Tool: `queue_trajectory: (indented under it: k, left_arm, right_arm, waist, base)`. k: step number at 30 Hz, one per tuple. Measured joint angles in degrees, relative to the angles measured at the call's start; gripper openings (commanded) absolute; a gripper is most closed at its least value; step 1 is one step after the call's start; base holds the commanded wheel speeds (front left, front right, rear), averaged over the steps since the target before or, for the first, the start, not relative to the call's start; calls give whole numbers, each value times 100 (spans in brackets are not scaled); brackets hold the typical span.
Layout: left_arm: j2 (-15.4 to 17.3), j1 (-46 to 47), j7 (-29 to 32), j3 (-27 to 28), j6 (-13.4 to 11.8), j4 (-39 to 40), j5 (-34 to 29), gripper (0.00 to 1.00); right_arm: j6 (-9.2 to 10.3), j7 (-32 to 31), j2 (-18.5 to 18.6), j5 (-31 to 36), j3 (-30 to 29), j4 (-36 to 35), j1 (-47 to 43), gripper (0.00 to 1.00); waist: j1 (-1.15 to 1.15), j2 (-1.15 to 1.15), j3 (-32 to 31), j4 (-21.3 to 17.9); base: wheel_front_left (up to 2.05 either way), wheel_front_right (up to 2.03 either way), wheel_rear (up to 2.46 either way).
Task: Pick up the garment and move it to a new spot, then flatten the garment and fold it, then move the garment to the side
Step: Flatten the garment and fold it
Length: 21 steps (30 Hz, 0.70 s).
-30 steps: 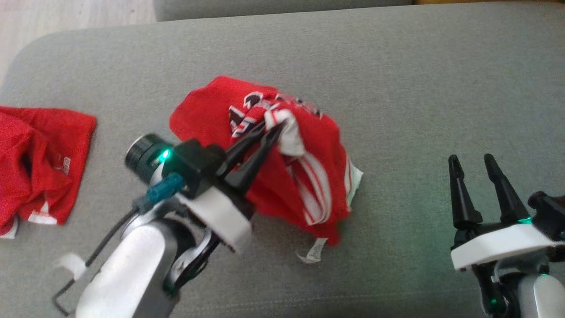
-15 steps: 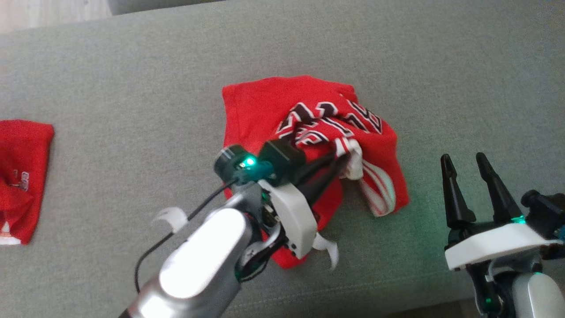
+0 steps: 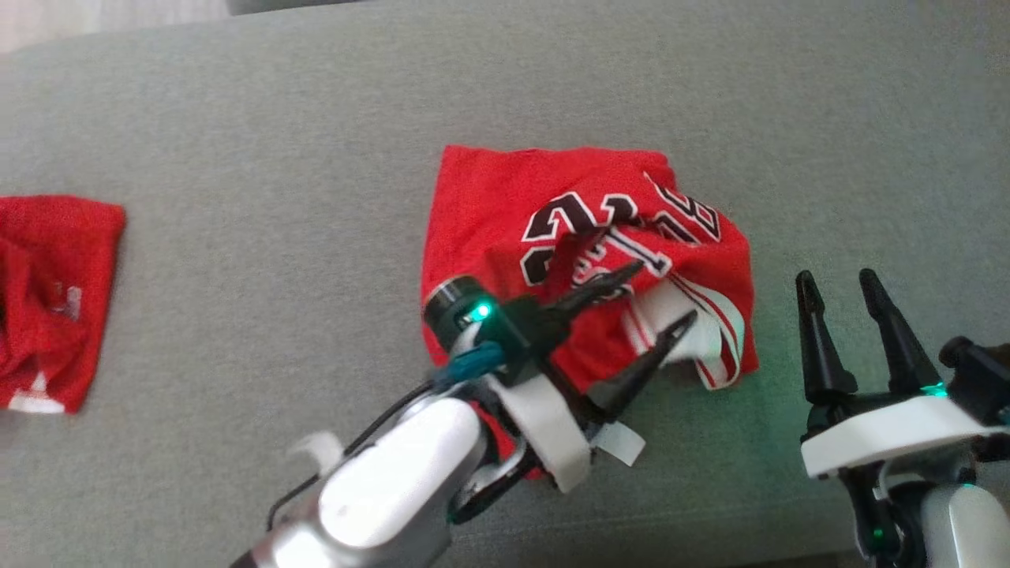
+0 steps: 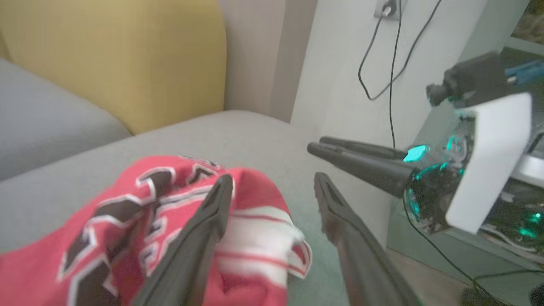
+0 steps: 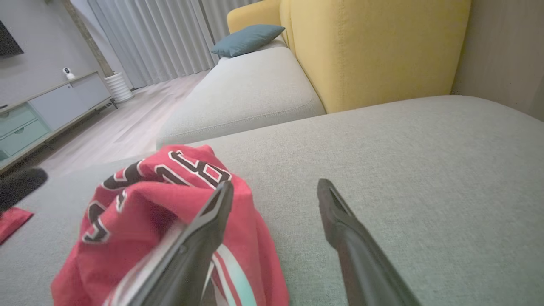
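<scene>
The garment [image 3: 584, 229] is a red jersey with black-and-white lettering and white striped trim. It lies crumpled on the grey sofa cushion [image 3: 237, 158]. My left gripper [image 3: 667, 293] is open just over the jersey's near right part, its fingers straddling the white trim without gripping it. In the left wrist view the garment [image 4: 127, 221] sits under the left finger of that gripper [image 4: 272, 178]. My right gripper [image 3: 836, 276] stands open to the right of the jersey, apart from it. In its own wrist view this gripper [image 5: 275, 183] has the garment [image 5: 161, 199] to its left.
A second red garment [image 3: 55, 300] lies bunched at the cushion's far left. A yellow sofa back [image 5: 374, 46] and another grey cushion [image 5: 250, 93] lie beyond. The cushion's near edge runs just below both arms. My right gripper [image 4: 318, 144] shows in the left wrist view.
My left gripper was shut on the jersey's trim and has opened, letting it go. The jersey has settled onto the cushion. The head camera has shifted; the right gripper stayed open.
</scene>
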State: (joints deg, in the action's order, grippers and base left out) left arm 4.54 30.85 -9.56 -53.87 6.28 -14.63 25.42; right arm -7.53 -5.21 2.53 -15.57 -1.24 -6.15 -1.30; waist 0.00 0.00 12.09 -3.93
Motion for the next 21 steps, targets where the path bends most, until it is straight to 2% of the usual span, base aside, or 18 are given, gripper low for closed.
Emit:
queue_trajectory:
  k: [3,9,12,13,18,21]
  left_arm:
    - [221,-134,-241,177,-324,352,-137,100]
    - [721,-881,-424,1176,-1400,728,-155,100]
    - [911,-1234,-468,1697,-1823,857,-134,100]
    - [911,-1234,-468,1697,-1823,857,-134,100]
    - [1176,-1778,-474,2363,-2201,1076,-115,100]
    - [1268,-2038,-474,2646,-2243,1214,-198,100]
  right_arm:
    - [0,0,0,31,-53,-35,0,100]
    - [0,-3,0,154,-80,-80,0,100]
    - [0,-11,0,157,-88,-88,-1,100]
    - [0,-11,0,157,-88,-88,-1,100]
    - [0,-44,0,204,-113,-134,-12,100]
    - [0,-86,0,204,-130,-148,-21,100]
  waist:
    - [0,0,-61,138]
    - [0,0,-189,379]
    - [0,0,-244,462]
    - [0,0,-244,462]
    - [0,0,-310,557]
    - [0,0,-350,592]
  base:
    - [0,0,0]
    - [0,0,0]
    - [0,0,0]
    - [0,0,0]
    - [0,0,0]
    - [0,0,0]
